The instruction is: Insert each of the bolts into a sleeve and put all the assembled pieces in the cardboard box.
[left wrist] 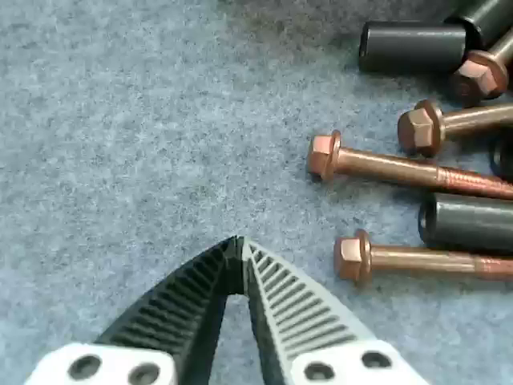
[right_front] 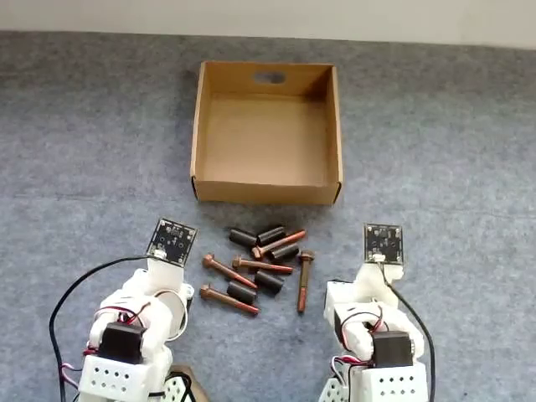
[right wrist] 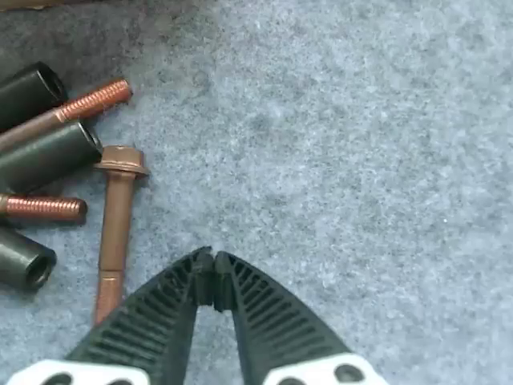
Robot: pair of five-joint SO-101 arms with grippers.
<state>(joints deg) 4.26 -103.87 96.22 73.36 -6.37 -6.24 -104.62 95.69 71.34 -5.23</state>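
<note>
1. Surface [right_front: 452, 151]: grey and napped, carries everything. Likely to let round parts roll off line at a nudge, and to snag a threaded tip dragged across it.
2. Cardboard box [right_front: 266, 191]: stands open-topped beyond the pile, well apart from both arms. Holds nothing, with no assembled piece made yet. Could be clipped on the near wall by a low carry and shoved away, or could knock a bolt back out of its sleeve on the way in.
3. Left pincer [left wrist: 239, 250]: clenched on nothing, tip low over bare surface just beside the bolt heads. Needs to spread before any grasp, and would only shove the pile if driven in closed.
4. Right pincer [right wrist: 213, 269]: likewise clenched and empty, near the lone bolt [right wrist: 116, 216] lying apart at that side of the pile.
5. Sleeves [right_front: 269, 280]: black, lying on their sides between the two arms, some touching bolts. Smooth and round, so prone to squirt out of a grip taken off centre. Of no use for insertion unless held with the bore open toward the other arm.
6. Bolts [right_front: 228, 299]: copper-coloured, seemingly five, hard to count where crossed in the middle. Liable to drag a neighbour along when lifted from there. Liable also to jam on the sleeve rim if offered at a tilt.
</note>
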